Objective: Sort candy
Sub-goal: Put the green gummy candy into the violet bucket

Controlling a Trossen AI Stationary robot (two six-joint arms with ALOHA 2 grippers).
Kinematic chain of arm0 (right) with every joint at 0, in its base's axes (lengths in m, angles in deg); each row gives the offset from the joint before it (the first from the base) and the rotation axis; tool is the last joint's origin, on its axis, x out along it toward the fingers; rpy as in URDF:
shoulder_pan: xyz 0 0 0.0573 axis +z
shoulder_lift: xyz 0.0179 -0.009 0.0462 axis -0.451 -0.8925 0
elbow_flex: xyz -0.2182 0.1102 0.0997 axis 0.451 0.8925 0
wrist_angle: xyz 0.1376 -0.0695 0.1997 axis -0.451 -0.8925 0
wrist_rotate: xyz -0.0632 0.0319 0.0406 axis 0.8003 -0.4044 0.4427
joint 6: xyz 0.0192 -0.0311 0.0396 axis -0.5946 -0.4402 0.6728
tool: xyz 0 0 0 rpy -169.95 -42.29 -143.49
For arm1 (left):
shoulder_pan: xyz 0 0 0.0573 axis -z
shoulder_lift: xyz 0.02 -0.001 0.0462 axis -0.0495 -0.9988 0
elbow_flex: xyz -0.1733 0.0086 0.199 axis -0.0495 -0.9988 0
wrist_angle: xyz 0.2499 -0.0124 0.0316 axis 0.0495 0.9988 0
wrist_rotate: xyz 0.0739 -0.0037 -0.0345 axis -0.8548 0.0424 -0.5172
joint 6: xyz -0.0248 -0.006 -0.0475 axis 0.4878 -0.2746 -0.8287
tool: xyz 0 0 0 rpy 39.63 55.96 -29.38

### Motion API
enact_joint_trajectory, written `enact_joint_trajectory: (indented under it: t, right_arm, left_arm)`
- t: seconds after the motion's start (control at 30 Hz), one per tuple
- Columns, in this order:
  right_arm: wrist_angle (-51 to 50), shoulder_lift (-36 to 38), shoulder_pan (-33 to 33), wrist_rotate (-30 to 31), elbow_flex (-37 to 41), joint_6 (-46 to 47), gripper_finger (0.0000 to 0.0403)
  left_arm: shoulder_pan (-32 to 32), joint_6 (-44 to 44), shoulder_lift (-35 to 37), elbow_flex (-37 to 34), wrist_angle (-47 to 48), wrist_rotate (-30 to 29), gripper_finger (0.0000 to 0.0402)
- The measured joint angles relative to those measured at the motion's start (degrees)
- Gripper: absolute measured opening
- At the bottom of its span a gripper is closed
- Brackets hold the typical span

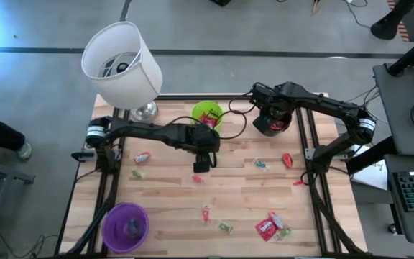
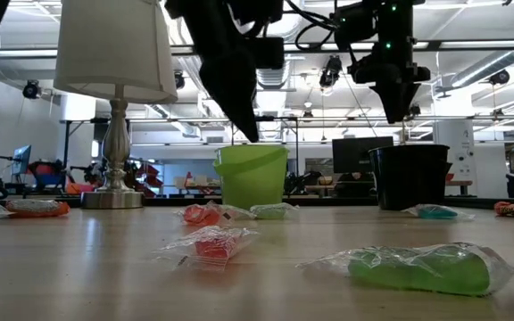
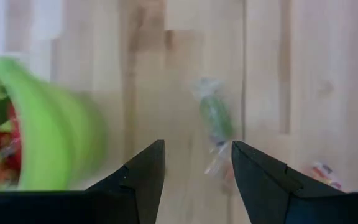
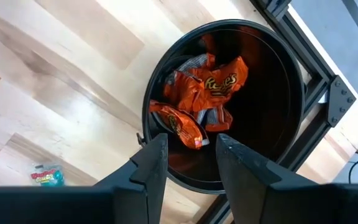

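Small wrapped candy [image 1: 264,228] lies scattered across the pale wooden counter [image 1: 171,216]; some already sits in the green plastic cup [image 1: 207,114] and black cup [image 4: 229,106]. Left pincer [image 1: 201,163] hovers mid-counter, fingers parted, empty. Right pincer [image 4: 190,163] hangs over the black cup, parted, empty. Wrappers look light, crinkly and slippery; pinch across the middle.

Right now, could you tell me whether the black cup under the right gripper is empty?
No, the black cup below the right gripper holds several orange wrapped candies, plain in the right wrist view.
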Motion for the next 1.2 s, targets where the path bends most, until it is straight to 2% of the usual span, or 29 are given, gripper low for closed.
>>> enact_joint_trajectory:
  t: [0.13, 0.47, 0.93, 1.2]
  right_arm:
    - [0.09, 0.12, -0.02, 0.12, 0.0, 0.0, 0.013]
    - [0.19, 0.22, -0.02, 0.08, 0.0, -0.13, 0.013]
    - [0.16, 0.28, 0.0, -0.08, 0.0, -0.09, 0.013]
    - [0.14, 0.28, 0.0, -3.97, 0.0, -0.03, 0.013]
  left_arm:
    - [-0.85, 0.37, -1.76, -0.06, -2.34, 0.66, 0.0168]
    - [-2.92, -1.35, -6.9, 0.22, -3.74, 7.2, 0.0168]
    - [-3.11, -1.89, -10.66, 0.22, -7.18, 8.83, 0.0168]
    - [-3.71, -4.4, -13.07, 0.22, -8.29, 10.22, 0.0168]
